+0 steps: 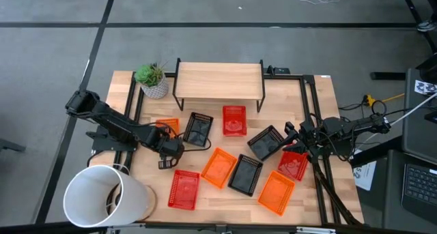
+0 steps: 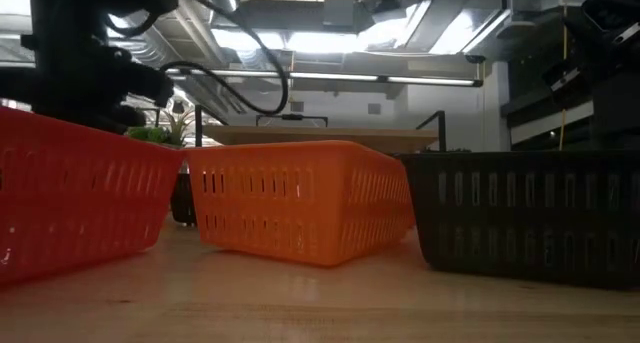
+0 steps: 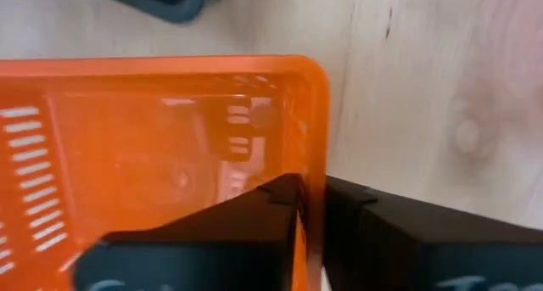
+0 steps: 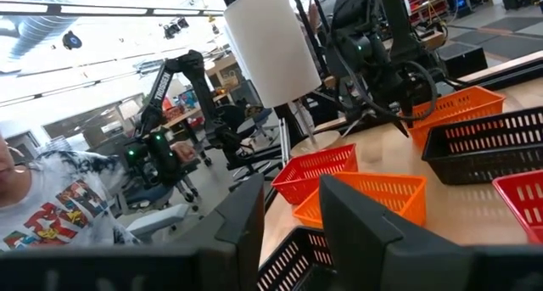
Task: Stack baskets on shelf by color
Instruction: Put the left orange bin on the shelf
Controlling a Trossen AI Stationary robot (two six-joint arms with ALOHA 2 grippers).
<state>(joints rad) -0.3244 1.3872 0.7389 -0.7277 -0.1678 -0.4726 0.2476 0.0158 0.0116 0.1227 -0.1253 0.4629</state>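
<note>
Pinched between the left gripper's (image 3: 310,219) closed fingers is an orange basket's (image 3: 153,147) wall; its far end is cut off.

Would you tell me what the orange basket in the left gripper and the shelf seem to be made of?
Orange basket: likely moulded plastic, slightly glossy, with slotted walls and a rounded rim. Shelf: pale wood-look board, matte with faint grain, on thin dark legs, probably metal.
</note>
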